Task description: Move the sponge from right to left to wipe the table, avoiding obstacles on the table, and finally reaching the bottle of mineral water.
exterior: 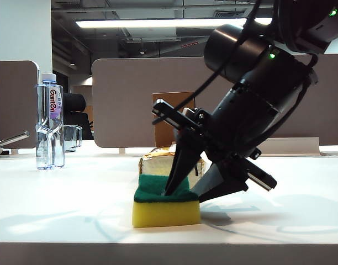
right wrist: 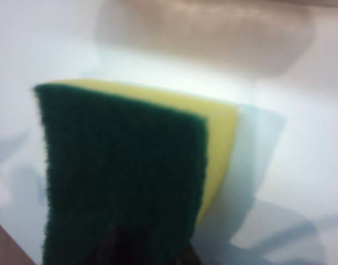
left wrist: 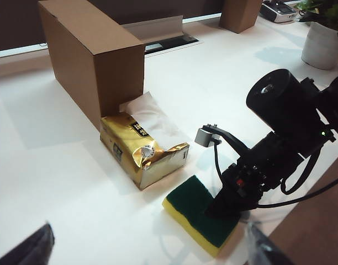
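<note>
The sponge (exterior: 166, 205) lies flat under your right gripper (exterior: 191, 190), jaws narrowly parted, grip uncertain; bottle of mineral water (exterior: 49, 121) at ten o'clock. Left gripper (left wrist: 141, 259) wide, idle.

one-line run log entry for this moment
right pincer: on sponge, grip unclear | left pincer: open, idle | sponge: beside tissue box | bottle: not reached

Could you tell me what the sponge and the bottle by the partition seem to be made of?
The sponge: soft yellow foam, matte and porous-looking, topped by a fuzzy dark green scouring layer. The bottle: apparently thin clear plastic, glossy and see-through, with a pale blue cap.
</note>
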Controlling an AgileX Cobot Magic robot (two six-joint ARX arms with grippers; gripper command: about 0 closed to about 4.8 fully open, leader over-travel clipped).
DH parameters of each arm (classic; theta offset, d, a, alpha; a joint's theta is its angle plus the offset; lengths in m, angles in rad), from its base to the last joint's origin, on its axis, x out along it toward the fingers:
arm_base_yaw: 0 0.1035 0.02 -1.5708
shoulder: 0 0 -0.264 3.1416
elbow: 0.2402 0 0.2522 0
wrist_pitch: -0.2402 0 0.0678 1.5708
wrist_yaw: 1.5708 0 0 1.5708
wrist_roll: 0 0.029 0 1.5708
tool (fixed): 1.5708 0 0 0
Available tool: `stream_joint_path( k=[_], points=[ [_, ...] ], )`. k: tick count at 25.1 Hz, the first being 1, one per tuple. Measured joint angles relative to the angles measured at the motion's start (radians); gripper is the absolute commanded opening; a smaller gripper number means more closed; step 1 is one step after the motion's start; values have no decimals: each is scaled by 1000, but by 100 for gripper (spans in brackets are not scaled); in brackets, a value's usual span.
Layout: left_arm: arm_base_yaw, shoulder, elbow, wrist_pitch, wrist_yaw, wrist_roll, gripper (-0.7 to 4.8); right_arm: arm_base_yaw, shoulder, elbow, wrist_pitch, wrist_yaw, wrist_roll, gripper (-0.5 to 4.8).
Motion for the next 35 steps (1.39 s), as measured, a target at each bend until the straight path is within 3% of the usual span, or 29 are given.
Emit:
stream_joint_path(
  k=[2,5,7,13,20,24,26,28,35],
  points=[
    [0,-3,0,0,0,0,458,1,0,0,0,0,-1,127],
    [0,-6,0,0,0,0,458,0,-1,-1,3,-2,-1,194],
    [0,-5,0,0,0,0,458,-2,-1,8,4,-13,0,213],
    [0,-5,0,0,0,0,458,-32,-27,6,-26,-2,-1,216],
    [0,-5,0,0,0,0,458,-40,-76,7,-53,-2,-9,285],
    [0,-5,0,0,0,0,458,-40,-76,7,-70,-2,-19,290],
    [0,-5,0,0,0,0,458,-40,-76,7,-74,-3,-21,353],
    [0,-5,0,0,0,0,458,-40,-76,7,-73,-4,-23,380],
    [0,-5,0,0,0,0,458,-40,-97,8,-88,-3,-23,380]
  ],
)
